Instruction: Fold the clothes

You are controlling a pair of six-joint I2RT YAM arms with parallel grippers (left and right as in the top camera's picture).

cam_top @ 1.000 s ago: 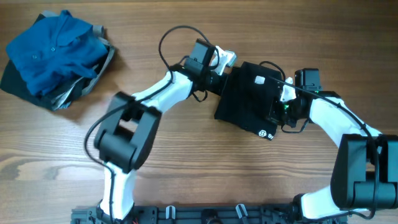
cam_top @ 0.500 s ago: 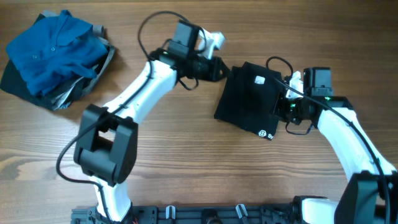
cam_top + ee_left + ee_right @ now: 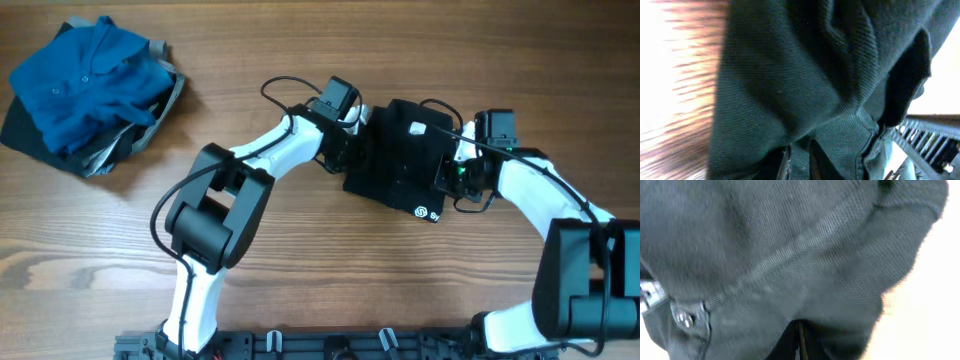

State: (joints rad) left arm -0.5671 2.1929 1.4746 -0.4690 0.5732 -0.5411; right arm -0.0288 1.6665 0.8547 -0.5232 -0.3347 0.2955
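On the wooden table point(image 3: 300, 270) the pile with the blue shirt point(image 3: 80, 80) lies in the far left corner, as before. The black garment point(image 3: 400, 165) has also kept its place, right of the middle, between the two arms. Half a second ago the left gripper point(image 3: 352, 147) was drawn away from it. Now it is back at the garment's left edge. Its wrist camera sees only dark cloth, and its jaws stand slightly open. The right gripper point(image 3: 447, 172) is closed at the right edge. The garment is a folded rectangle. Its long axis runs from far to near, with the far end leaning right. The white neck tag point(image 3: 417, 128) is at the far end and the white logo point(image 3: 424, 212) at the near right corner.
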